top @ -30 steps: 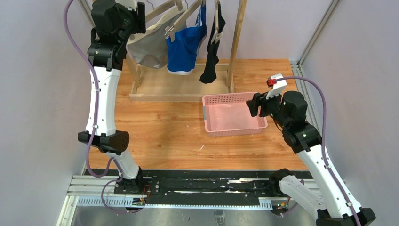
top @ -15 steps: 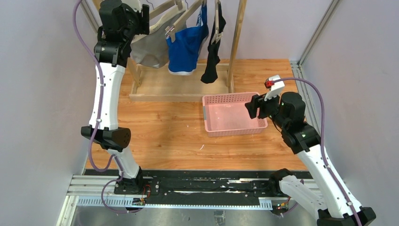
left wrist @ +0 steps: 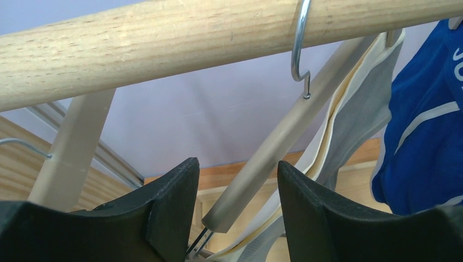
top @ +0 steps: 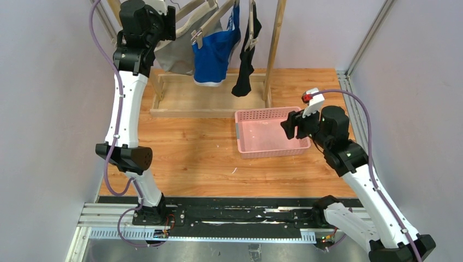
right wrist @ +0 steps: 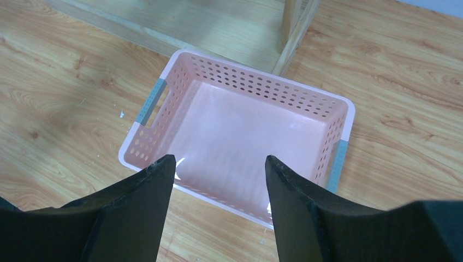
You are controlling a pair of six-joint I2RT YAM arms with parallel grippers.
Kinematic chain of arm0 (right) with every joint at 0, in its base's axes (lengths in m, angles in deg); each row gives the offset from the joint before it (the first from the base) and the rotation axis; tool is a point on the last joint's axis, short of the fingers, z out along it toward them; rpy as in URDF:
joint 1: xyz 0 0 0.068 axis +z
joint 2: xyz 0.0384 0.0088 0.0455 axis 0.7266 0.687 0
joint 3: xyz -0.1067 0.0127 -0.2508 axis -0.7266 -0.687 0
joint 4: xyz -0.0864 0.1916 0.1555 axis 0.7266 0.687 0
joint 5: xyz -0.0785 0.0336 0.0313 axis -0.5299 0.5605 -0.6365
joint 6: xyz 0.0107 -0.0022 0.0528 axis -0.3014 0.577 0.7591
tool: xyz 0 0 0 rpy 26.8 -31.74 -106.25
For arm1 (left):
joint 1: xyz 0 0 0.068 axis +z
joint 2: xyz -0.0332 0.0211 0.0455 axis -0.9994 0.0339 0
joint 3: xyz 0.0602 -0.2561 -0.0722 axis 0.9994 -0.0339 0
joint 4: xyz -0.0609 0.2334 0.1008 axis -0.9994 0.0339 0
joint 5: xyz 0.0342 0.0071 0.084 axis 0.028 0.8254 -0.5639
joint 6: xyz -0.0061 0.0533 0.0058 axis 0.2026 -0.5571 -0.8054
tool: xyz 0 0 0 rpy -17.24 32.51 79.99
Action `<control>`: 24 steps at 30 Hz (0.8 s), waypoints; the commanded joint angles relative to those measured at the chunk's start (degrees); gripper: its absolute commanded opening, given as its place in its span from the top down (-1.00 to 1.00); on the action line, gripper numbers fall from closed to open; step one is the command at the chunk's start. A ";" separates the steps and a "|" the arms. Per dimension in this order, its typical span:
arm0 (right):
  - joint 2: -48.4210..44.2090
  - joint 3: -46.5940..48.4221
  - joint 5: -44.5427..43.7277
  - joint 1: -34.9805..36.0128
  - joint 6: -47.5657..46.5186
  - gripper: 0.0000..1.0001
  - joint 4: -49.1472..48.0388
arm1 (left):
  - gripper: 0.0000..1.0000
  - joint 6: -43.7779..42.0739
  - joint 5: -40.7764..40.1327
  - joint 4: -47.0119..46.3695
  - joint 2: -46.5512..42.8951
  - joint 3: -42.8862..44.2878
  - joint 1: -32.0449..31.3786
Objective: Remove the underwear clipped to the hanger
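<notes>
1. Upper left of the top view: the left claw (left wrist: 236, 164), jaws apart and gripping nothing, sits just under the light wooden rail (left wrist: 164, 38), beside the light grey fabric briefs (top: 180, 59).
2. Bright blue white-trimmed briefs (top: 215, 54) and a plain black sock (top: 244, 68) hang clipped at top centre.
3. The right claw (right wrist: 218, 164), open and empty, hovers over the pink perforated plastic basket (right wrist: 262, 86) on the wooden counter (top: 191, 142).

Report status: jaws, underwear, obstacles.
Left gripper jaws open at grey briefs' hanger. Right gripper jaws open over pink basket. Also hanging: blue briefs, black sock. Nothing blocking.
</notes>
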 commanded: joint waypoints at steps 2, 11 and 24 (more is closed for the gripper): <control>0.67 -1.15 1.38 2.58 1.06 -0.26 -1.17 | -0.23 1.77 2.56 -4.42 -0.82 -1.20 0.49; 2.90 -0.84 -0.69 6.80 0.94 -0.24 -1.46 | -0.13 3.60 3.86 -7.30 -1.18 -2.20 0.49; 3.69 -0.86 -2.06 9.26 1.28 -0.22 -2.06 | 0.40 4.00 6.05 -6.24 -1.05 -2.73 0.54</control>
